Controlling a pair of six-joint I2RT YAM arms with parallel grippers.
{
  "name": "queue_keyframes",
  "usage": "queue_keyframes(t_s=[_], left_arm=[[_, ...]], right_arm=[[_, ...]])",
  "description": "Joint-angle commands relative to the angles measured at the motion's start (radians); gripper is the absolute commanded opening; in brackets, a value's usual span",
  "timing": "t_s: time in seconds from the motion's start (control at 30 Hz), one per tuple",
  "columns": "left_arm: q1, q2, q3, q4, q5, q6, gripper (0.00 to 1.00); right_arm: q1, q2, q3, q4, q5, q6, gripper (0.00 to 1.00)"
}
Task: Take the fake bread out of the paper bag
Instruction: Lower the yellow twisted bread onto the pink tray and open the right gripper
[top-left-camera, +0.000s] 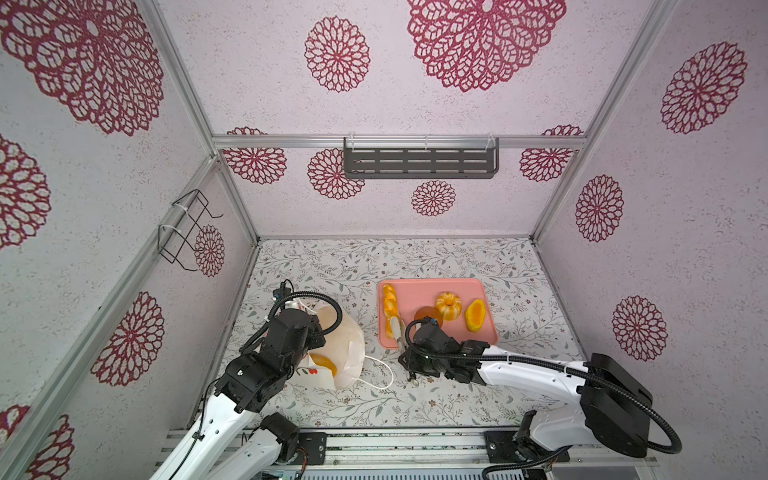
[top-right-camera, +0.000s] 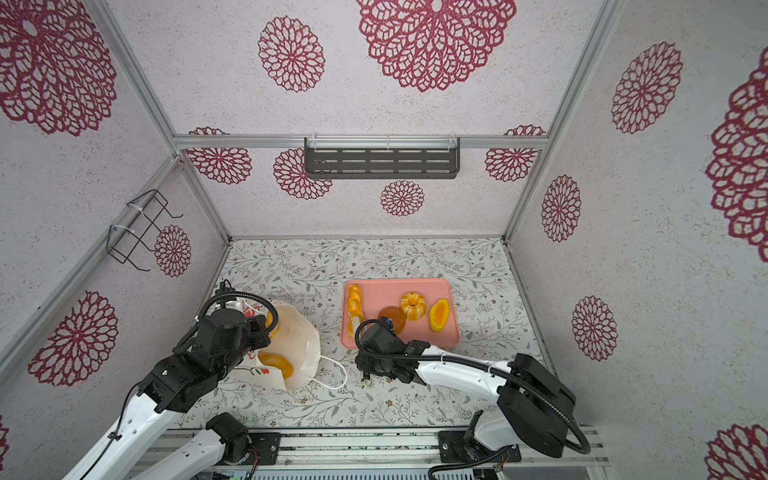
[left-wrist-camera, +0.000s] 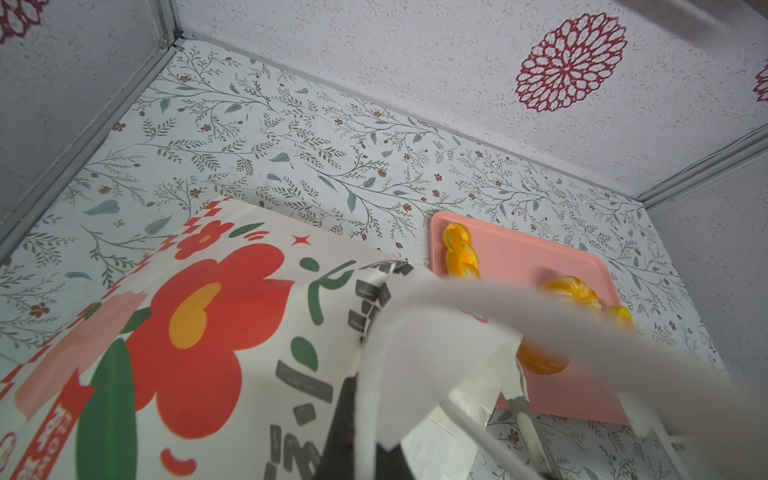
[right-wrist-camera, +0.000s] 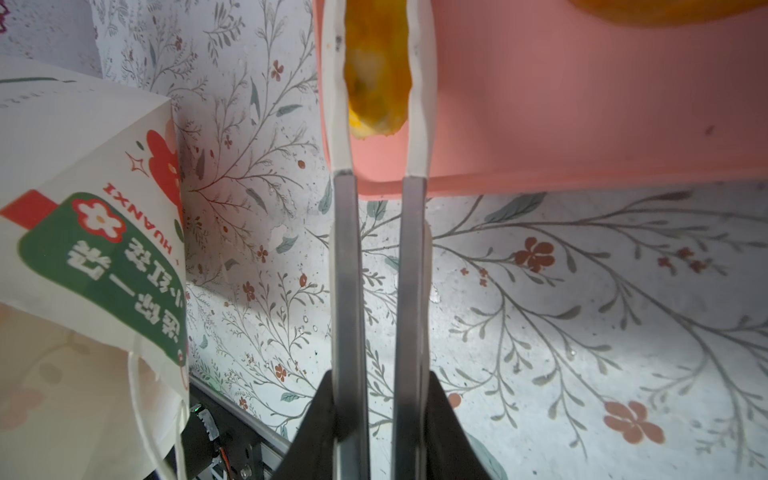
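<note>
While my left arm hunches over the paper bag (top-left-camera: 349, 332), the left gripper (left-wrist-camera: 361, 374) is pinched tight on the bag's white rim. The bag slumps on the table with an orange loaf (top-left-camera: 324, 363) showing inside. My right arm runs low across the table, wrist turned toward the pink tray (top-left-camera: 457, 286). The right gripper (top-left-camera: 397, 328) is clamped on a yellow loaf (right-wrist-camera: 376, 95) at the tray's left edge, near the brown bun (top-left-camera: 426, 312).
</note>
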Motion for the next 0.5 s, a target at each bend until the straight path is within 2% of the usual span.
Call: queue_keyframes(t_s=[0.0,0.07,0.13,0.47], left_arm=[[0.006,-0.004,0.03,0.018,-0.006,0.007,0.0],[0.004,-0.003,0.028,0.018,-0.005,0.007,0.0],[0.006,-0.003,0.028,0.015,-0.005,0.008,0.0],[0.006,0.0,0.019,0.016,0.004,0.01,0.0]], right_arm=[[0.002,-0.002,0.031,0.073,-0.001,0.012,0.0],[0.002,0.0,0.035,0.074,-0.003,0.011,0.04],[0.002,-0.005,0.037,0.066,0.0,0.008,0.16],[0.0,-0.038,0.036,0.017,0.023,-0.004,0.34]])
